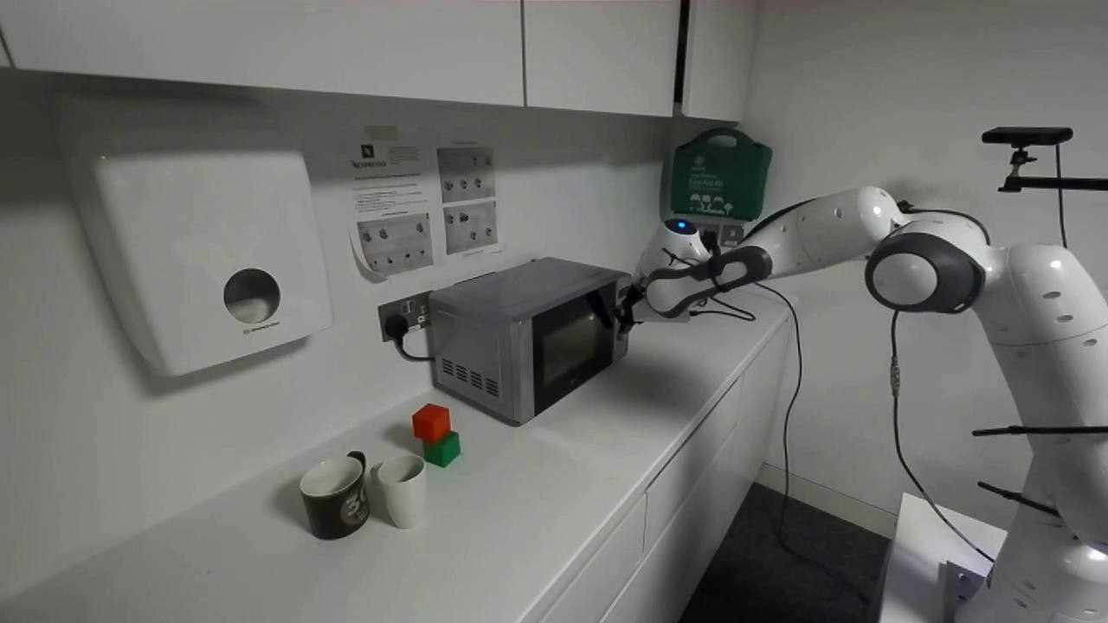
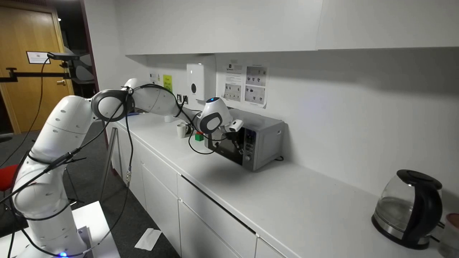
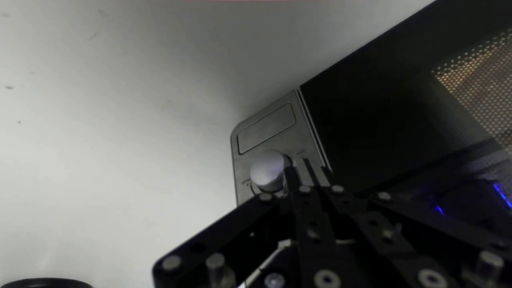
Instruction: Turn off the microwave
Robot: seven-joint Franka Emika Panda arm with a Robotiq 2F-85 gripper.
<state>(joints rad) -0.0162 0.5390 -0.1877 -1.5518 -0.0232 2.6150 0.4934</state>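
The grey microwave (image 1: 493,303) stands on the counter against the wall, its dark glass door shut. It also shows in an exterior view (image 2: 270,145) with its control panel (image 2: 250,143) at the door's right. A dim warm glow shows through the door mesh in the wrist view (image 3: 476,76). A round silver knob (image 3: 267,170) sits on the lower panel, above a flat rectangular button (image 3: 267,128) as mounted. My gripper (image 3: 310,173) is shut and empty, its fingertips right beside the knob, at the panel. Whether they touch it I cannot tell. The gripper also shows in both exterior views (image 1: 624,322) (image 2: 239,149).
On the white counter (image 1: 554,519) stand a black mug (image 1: 336,506), a white mug (image 1: 404,493), and a red block (image 1: 431,422) on a green block (image 1: 442,449). A glass kettle (image 2: 408,211) stands farther along. Cables hang from the arm. Wall cupboards (image 1: 597,52) overhang the counter.
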